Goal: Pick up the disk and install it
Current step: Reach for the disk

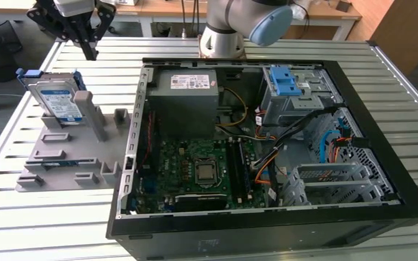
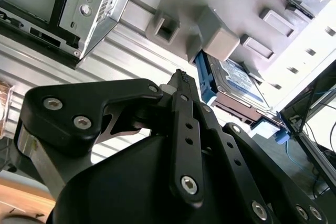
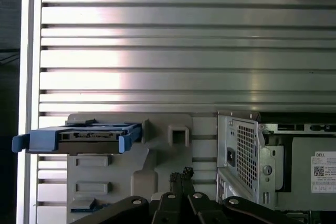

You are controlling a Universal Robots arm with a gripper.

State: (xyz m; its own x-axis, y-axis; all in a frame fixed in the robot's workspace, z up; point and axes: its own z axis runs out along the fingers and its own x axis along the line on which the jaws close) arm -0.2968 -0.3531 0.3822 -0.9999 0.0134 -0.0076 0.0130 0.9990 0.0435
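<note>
The disk (image 1: 58, 101), silver with a white-and-blue label and blue rails, stands on edge in a slot at the far end of a grey holder (image 1: 63, 160) on the exterior view's left. My gripper (image 1: 90, 53) hangs above and just beyond it, apart from it, with its black fingers closed together and nothing between them. In the first wrist view the disk (image 3: 79, 137) shows edge-on in its blue carrier, and my gripper (image 3: 184, 174) sits off to one side of it. The second wrist view has the disk (image 2: 236, 80) behind the closed fingertips (image 2: 181, 77).
An open black computer case (image 1: 383, 217) lies on the slatted metal table (image 1: 49, 217), beside the holder. Inside it are a grey power-supply box (image 1: 191, 98), a motherboard (image 1: 194, 168) and a metal drive cage with blue latch tabs (image 1: 289, 81). The arm's base (image 1: 223, 38) stands behind the case.
</note>
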